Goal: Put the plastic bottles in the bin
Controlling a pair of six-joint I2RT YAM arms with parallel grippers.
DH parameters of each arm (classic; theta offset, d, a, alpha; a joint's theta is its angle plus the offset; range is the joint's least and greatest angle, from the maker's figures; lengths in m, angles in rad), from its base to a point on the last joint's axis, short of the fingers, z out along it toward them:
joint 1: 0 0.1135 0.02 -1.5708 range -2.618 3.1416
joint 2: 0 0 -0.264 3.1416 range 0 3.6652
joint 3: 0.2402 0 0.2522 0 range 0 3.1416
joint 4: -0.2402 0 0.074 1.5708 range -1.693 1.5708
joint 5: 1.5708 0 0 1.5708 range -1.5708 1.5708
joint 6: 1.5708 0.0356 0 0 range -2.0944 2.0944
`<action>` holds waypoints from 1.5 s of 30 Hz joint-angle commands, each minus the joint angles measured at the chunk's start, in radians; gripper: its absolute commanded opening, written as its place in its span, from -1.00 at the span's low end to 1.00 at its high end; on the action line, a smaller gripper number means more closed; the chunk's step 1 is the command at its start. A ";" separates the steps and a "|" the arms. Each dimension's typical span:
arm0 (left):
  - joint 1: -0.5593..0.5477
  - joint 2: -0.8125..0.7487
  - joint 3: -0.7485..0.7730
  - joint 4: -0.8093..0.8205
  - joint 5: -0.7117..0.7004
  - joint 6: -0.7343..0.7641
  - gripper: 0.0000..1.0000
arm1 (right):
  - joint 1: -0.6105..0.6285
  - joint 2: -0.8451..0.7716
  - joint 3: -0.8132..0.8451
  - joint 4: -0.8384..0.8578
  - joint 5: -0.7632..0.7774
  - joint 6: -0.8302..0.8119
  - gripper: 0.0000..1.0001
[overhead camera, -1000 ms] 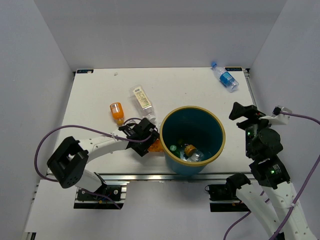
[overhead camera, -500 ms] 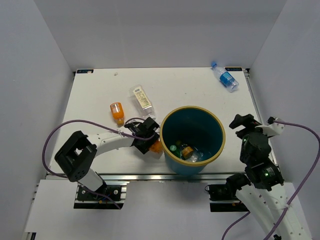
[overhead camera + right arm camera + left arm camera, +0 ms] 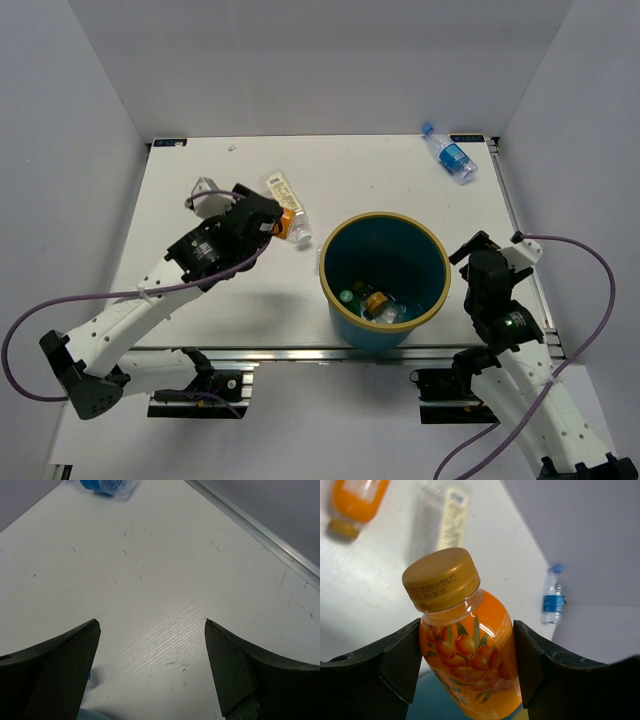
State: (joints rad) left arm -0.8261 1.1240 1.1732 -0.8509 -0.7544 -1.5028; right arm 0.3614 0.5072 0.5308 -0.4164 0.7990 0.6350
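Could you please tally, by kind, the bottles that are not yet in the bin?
Orange bottles: 2 (held orange bottle in the left claw; loose orange bottle on the table)
Blue-labelled clear bottle: 1
Cream-labelled clear bottle: 1
Total: 4

Nothing legible: orange bottle [image 3: 472, 645] cap code, cream label [image 3: 452, 516] blurred.

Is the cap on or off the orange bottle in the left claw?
On. A gold cap covers the neck of the orange bottle, which the left claw grips.
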 commanded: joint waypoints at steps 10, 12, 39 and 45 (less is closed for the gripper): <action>-0.063 0.379 0.645 0.190 0.386 0.854 -0.77 | -0.389 0.220 -0.089 0.260 -0.664 -0.121 0.79; -0.141 0.451 0.693 0.171 0.409 0.942 -0.78 | -0.414 0.237 -0.092 0.286 -0.777 -0.156 0.79; -0.112 0.386 0.608 0.065 0.017 0.929 0.96 | -0.435 0.220 -0.095 0.309 -0.848 -0.241 0.79; 0.197 0.246 0.318 0.172 -0.002 0.918 0.97 | -0.435 0.221 -0.098 0.315 -0.839 -0.236 0.79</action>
State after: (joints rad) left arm -0.7132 1.4742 1.6119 -0.7315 -0.7177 -0.5735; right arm -0.0704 0.7326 0.4343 -0.1516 -0.0364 0.4103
